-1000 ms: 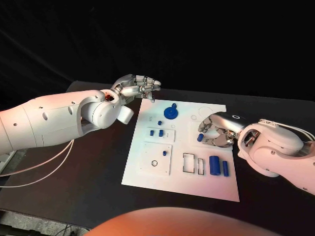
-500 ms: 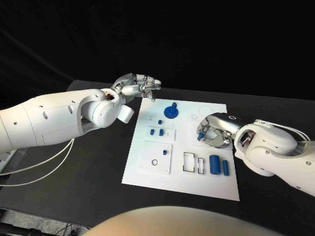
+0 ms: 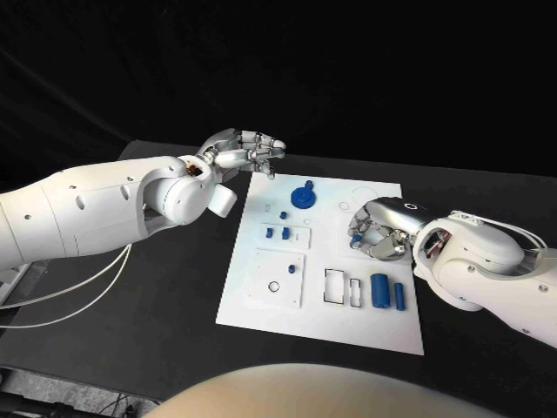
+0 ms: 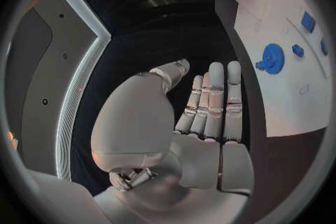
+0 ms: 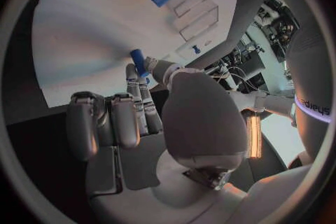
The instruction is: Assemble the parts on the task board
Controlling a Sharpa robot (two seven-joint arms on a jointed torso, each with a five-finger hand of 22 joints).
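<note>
The flat white rectangular task board (image 3: 323, 261) lay in the middle of the black table (image 3: 165, 340), and everything else is placed from it.

The right hand (image 3: 379, 231) hung over the board's right half, near the middle of its length. Its fingers were curled inward, and between thumb and fingertip it pinched a small blue cylindrical peg (image 5: 139, 61); in the right wrist view the peg's tip stood close above the white surface, though contact with the board cannot be told.

The left hand (image 3: 244, 152) hovered just off the board's far left corner, over the dark table. It held nothing; its fingers (image 4: 213, 101) lay straight and side by side, loosely extended.

On the board, a round blue gear with a short knob (image 3: 303, 198) sat near the far edge. Two small blue blocks (image 3: 278, 234) lay close together left of the board's centre. A large blue cylinder (image 3: 380, 292) and a slimmer blue bar (image 3: 400, 298) lay side by side toward the near right corner, beside two empty rectangular slots (image 3: 343, 288). A small dark ring (image 3: 273, 287) rested in the near left part of the board.
</note>
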